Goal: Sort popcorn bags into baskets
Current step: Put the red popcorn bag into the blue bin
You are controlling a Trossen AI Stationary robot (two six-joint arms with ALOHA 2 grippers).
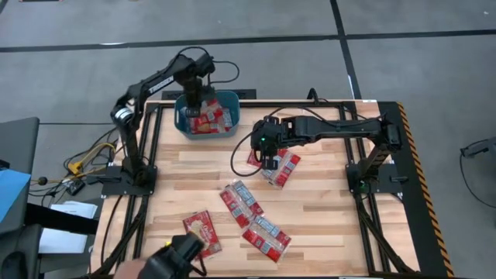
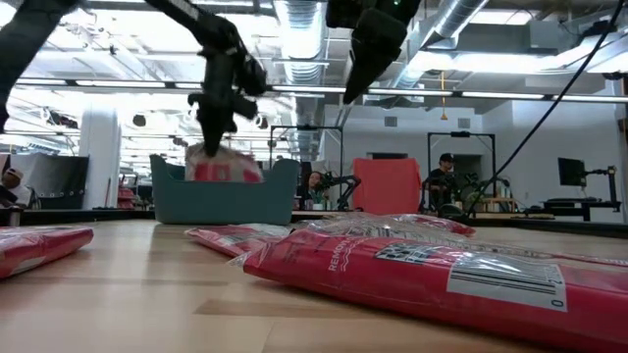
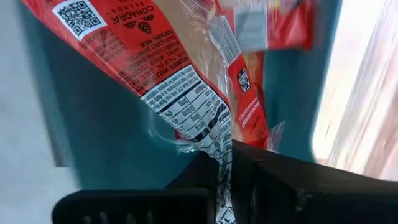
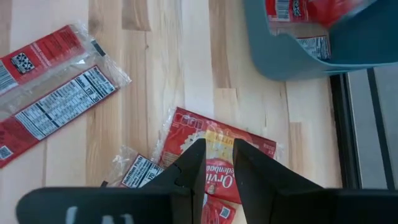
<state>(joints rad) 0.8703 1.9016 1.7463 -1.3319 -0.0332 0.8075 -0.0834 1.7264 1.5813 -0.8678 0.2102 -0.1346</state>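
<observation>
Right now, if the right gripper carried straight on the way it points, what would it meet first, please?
Most likely the red popcorn bag lying directly beyond the right gripper, whose fingers stand slightly apart above it; the height left between them is unclear.

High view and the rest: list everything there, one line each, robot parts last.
Popcorn bag held: one, red with clear wrap, pinched over the bin.
Popcorn bags in the bin: a few, red, count unclear.
Popcorn bags under the right arm: two overlapping, red, table centre.
Popcorn bags nearer the front edge: three, red, one apart to the left.
Bin: one, teal-blue, back of the table on the left.
Table: one, pale wood with a black frame.
People: two, far off in the room behind.
Left gripper: jaws shut on the held bag, over the bin.
Right gripper: jaws slightly apart above the centre bags, holding nothing.
</observation>
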